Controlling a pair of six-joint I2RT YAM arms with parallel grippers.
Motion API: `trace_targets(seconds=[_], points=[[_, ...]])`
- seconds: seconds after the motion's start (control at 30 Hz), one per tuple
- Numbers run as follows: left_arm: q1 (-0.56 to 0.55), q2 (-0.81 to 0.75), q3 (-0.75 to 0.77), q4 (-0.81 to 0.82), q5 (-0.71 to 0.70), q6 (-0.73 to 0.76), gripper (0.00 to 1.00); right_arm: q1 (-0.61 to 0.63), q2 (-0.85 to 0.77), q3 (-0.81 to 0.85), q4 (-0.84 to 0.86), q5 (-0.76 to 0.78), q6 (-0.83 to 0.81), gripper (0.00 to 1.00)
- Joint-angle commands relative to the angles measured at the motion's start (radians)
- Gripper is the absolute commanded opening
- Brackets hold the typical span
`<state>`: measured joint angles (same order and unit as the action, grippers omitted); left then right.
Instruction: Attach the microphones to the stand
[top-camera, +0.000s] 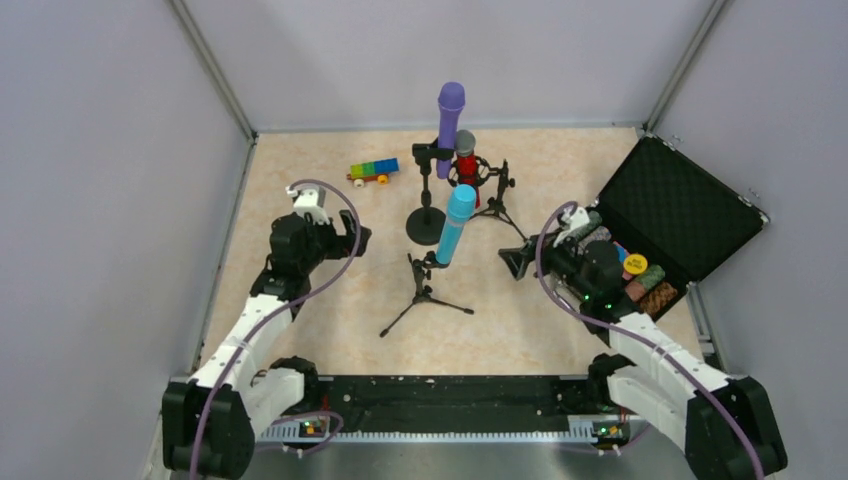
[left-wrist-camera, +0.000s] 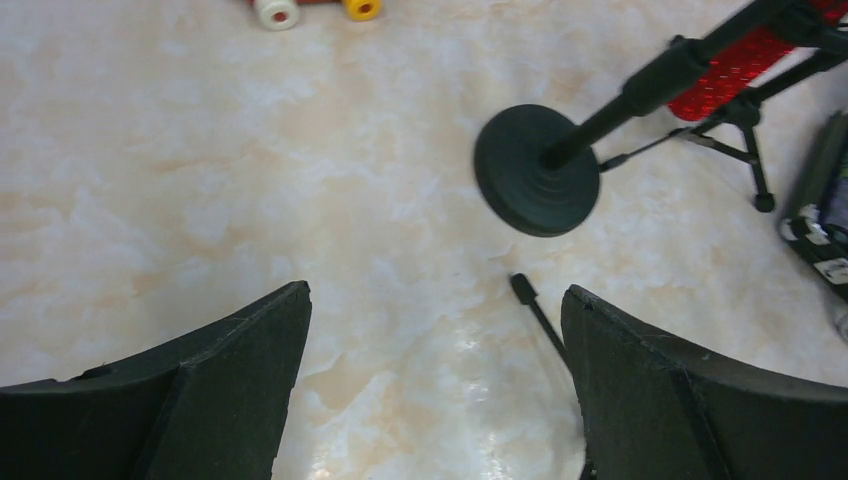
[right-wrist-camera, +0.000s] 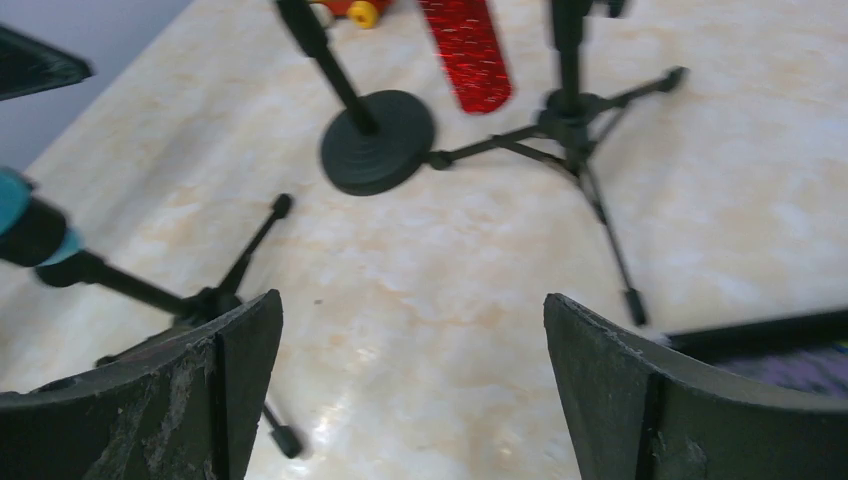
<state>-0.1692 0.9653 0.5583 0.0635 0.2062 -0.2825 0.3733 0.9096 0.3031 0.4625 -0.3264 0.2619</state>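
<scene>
Three microphones sit in stands in the middle of the table. The purple microphone (top-camera: 450, 122) is clipped high on the round-base stand (top-camera: 426, 224) (left-wrist-camera: 537, 170) (right-wrist-camera: 378, 140). The red microphone (top-camera: 466, 165) (left-wrist-camera: 740, 65) (right-wrist-camera: 465, 45) is held in the far tripod stand (top-camera: 498, 205) (right-wrist-camera: 570, 110). The light-blue microphone (top-camera: 455, 225) (right-wrist-camera: 12, 200) leans in the near tripod stand (top-camera: 425, 295) (right-wrist-camera: 215, 295). My left gripper (top-camera: 358, 238) (left-wrist-camera: 435, 290) hovers open left of the stands, holding nothing. My right gripper (top-camera: 515, 262) (right-wrist-camera: 412, 298) is open to their right, also holding nothing.
A toy train of coloured blocks (top-camera: 373, 172) lies at the back left of the stands. An open black case (top-camera: 680, 205) with small items inside lies at the right edge, just behind my right arm. Grey walls enclose the table.
</scene>
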Motion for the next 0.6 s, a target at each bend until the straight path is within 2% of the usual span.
trace_targets(seconds=[0.0,0.13,0.23,0.43,0.57], points=[[0.081,0.01,-0.029,0.094,0.029,0.032,0.99,-0.127,-0.046,0.069,-0.123,0.082,-0.031,0.99],[0.097,-0.01,-0.072,0.134,-0.082,0.104,0.99,-0.152,-0.09,0.093,-0.209,0.298,-0.116,0.99],[0.097,-0.017,-0.134,0.24,-0.122,0.168,0.99,-0.152,-0.129,0.063,-0.189,0.426,-0.194,0.99],[0.098,0.044,-0.274,0.551,-0.154,0.244,0.99,-0.152,-0.114,-0.174,0.197,0.606,-0.286,0.99],[0.1,0.144,-0.341,0.797,-0.134,0.295,0.99,-0.154,0.027,-0.282,0.506,0.669,-0.317,0.99]])
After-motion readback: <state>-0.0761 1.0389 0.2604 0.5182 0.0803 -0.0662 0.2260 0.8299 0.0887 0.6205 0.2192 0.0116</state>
